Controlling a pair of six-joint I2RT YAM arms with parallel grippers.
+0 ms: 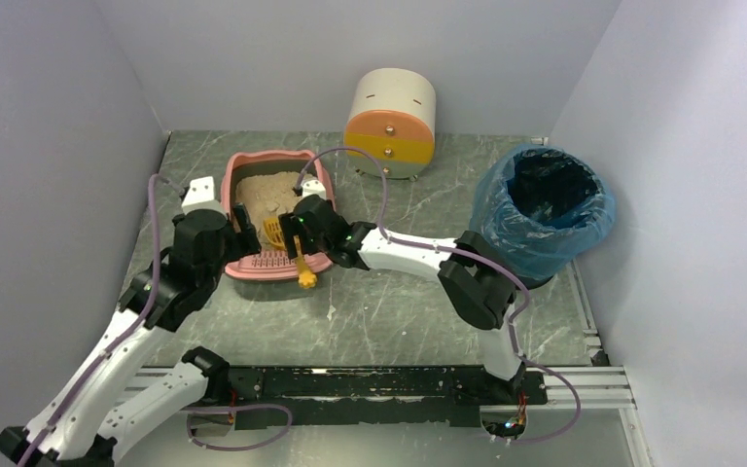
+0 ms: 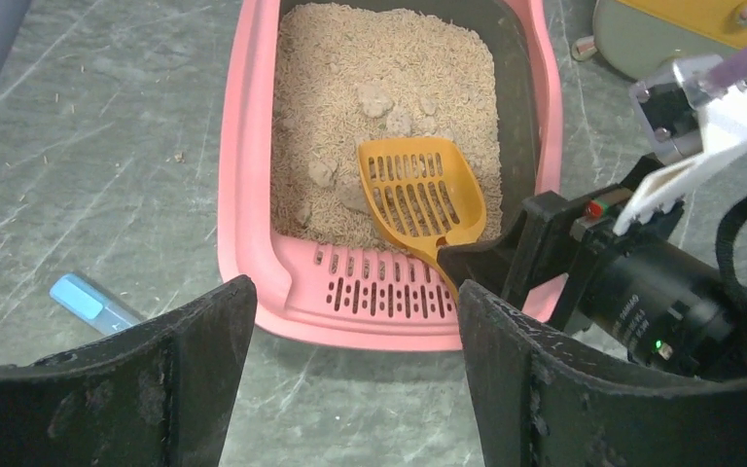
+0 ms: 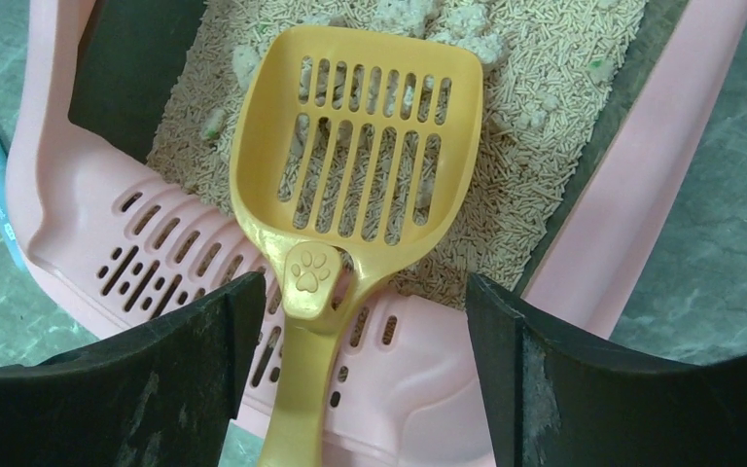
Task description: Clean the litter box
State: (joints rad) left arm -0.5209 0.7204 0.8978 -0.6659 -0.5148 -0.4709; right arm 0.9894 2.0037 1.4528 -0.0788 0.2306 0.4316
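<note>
Pink litter box (image 2: 243, 146) toward far-left corner of bench (image 1: 399, 311). Left gripper (image 2: 355, 292) jaws apart before near rim; right gripper (image 3: 362, 287) jaws apart, straddling scoop (image 3: 355, 146) handle. Risk: off-centre closure, scoop slipping, litter (image 2: 379, 58) spilling.

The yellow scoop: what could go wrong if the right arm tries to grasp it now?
1. The scoop handle lies off-centre between the right gripper's open jaws, so closing may push it sideways.
2. The blade rests on the litter; a tilted lift could spill grains over the litter box rim.
3. The left gripper, open, hangs close by; the arms might bump.
</note>
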